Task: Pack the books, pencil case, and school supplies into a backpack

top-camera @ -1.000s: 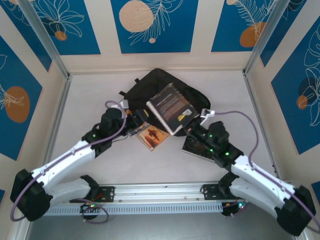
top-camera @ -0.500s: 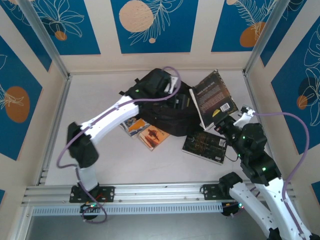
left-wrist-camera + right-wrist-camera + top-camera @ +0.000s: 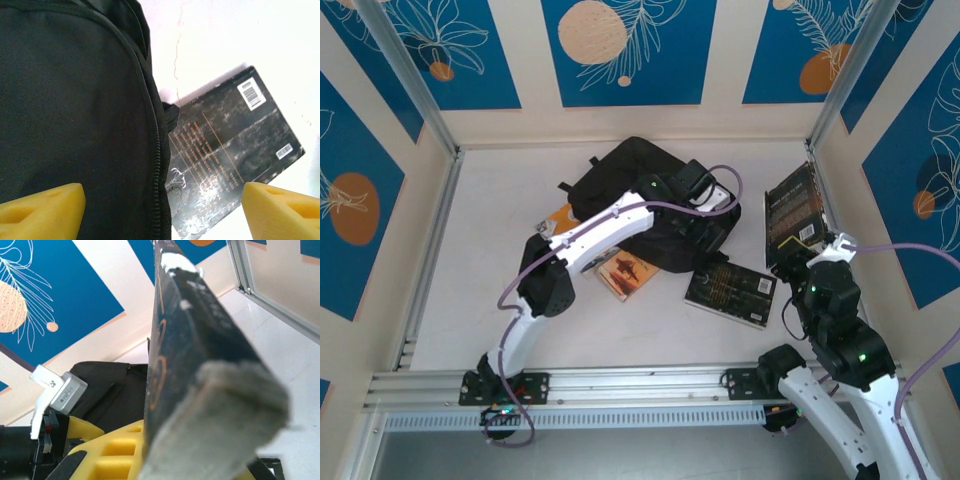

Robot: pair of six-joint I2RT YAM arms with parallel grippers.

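Observation:
The black backpack (image 3: 640,190) lies at the back middle of the table. My left gripper (image 3: 713,228) hangs open over its right edge, yellow fingertips (image 3: 42,212) wide apart above the zipper (image 3: 156,165). Just beside it a black book with gold print (image 3: 730,290) lies flat, and its cover (image 3: 235,145) is under the right fingertip. My right gripper (image 3: 804,262) is shut on a dark book (image 3: 795,212), held upright near the right wall; its spine (image 3: 200,335) rises from the yellow finger (image 3: 112,452). An orange book (image 3: 628,272) lies in front of the backpack. The pencil case and school supplies are out of view.
An orange corner (image 3: 558,215) pokes out left of the left arm. The aluminium frame post (image 3: 832,180) and side wall stand close behind the held book. Bare table stretches along the left and near sides.
The left arm swung from the near left across the backpack to its right edge and its jaws opened. The right arm drew the dark book off the backpack to the right and stood it upright.

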